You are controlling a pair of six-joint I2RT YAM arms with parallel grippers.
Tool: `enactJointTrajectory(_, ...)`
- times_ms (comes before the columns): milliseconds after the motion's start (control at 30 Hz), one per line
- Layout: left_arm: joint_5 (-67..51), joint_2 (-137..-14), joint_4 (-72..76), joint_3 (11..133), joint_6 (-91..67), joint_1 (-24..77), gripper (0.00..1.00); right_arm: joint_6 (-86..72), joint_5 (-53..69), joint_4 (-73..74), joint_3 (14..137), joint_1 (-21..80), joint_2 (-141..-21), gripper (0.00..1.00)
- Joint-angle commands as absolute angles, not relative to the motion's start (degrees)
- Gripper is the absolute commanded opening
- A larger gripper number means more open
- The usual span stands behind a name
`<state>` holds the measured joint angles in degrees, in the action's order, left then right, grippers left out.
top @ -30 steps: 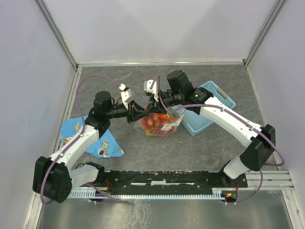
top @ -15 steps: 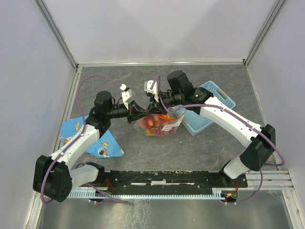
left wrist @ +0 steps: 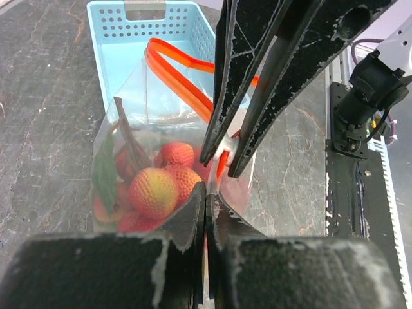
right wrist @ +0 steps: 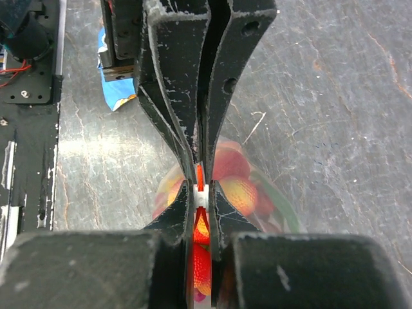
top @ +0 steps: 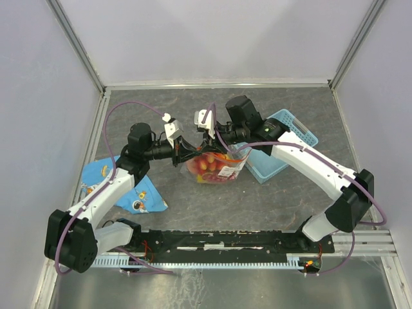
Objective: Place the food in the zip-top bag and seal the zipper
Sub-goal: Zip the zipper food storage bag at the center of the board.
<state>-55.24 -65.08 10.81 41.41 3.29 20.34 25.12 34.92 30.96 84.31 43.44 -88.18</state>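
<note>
Midway between the left and right edges of the dark grey stone-patterned table [top: 257,206] stands the clear, crinkly plastic zip-top bag [top: 217,170], upright with its mouth uppermost. Small toy fruits [left wrist: 154,192], among them an orange-pink peach and red strawberries, lie inside at the bottom. At the bag's upper edge, on the end nearer the left arm, the left gripper [left wrist: 206,196] is clenched flat on the plastic. Facing it, the right gripper [right wrist: 201,198] is clamped on the small white slider tab [left wrist: 229,143] of the thin orange-red zipper strip [left wrist: 168,69]. The two grippers meet tip to tip above the bag. Beyond the slider the strip's two halves bow apart, leaving that part of the mouth gaping. A light-blue perforated plastic basket [top: 301,134] sits just beside the bag, toward the right edge. A blue patterned cloth [top: 138,196] lies crumpled by the left edge, well apart from the bag.
</note>
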Motion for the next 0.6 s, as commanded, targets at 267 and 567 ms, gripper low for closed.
enactJointTrajectory(267, -51.87, -61.31, 14.68, 42.11, 3.07, 19.95, 0.03, 27.69, 25.3, 33.66, 83.04, 42.23, -82.74, 0.02)
enactJointTrajectory(567, -49.12, -60.58, 14.33, 41.92, 3.05, 19.43, 0.03, 27.77, 23.62, 34.54, 81.09, 41.5, -80.45, 0.02)
